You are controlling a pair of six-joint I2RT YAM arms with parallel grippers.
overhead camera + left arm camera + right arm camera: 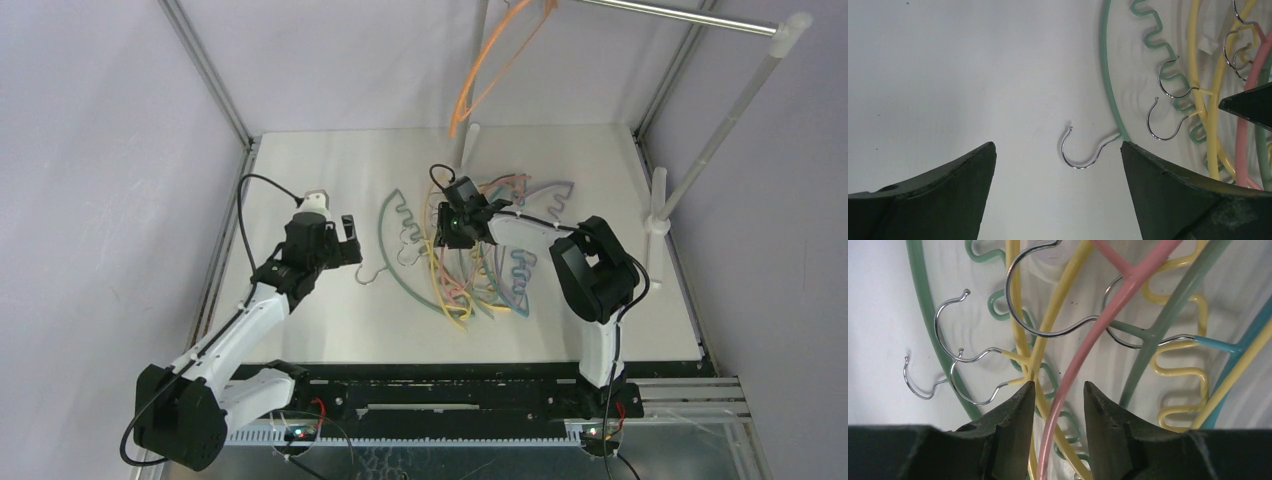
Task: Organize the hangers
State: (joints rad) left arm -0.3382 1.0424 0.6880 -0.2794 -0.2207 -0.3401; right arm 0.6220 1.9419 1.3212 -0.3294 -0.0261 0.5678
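Note:
Several hangers lie tangled in a pile point(470, 270) on the white table: green point(385, 235), yellow point(445, 295), pink and blue ones. An orange hanger point(490, 70) hangs from the rack bar. My left gripper point(350, 240) is wide open and empty just left of the pile. In the left wrist view point(1058, 145) the green hanger's metal hook point(1078, 157) lies between the jaws on the table. My right gripper point(447, 238) is over the pile. In its wrist view point(1058, 387) the jaws stand partly open astride the pink hanger's bar point(1070, 380), with a yellow bar point(1040, 360) by the left finger.
The rack has a metal bar point(680, 15) at the top right and white poles point(720, 130) at the table's right side and back point(470, 145). Frame posts stand at the back corners. My right gripper's black tip point(1248, 105) shows in the left wrist view.

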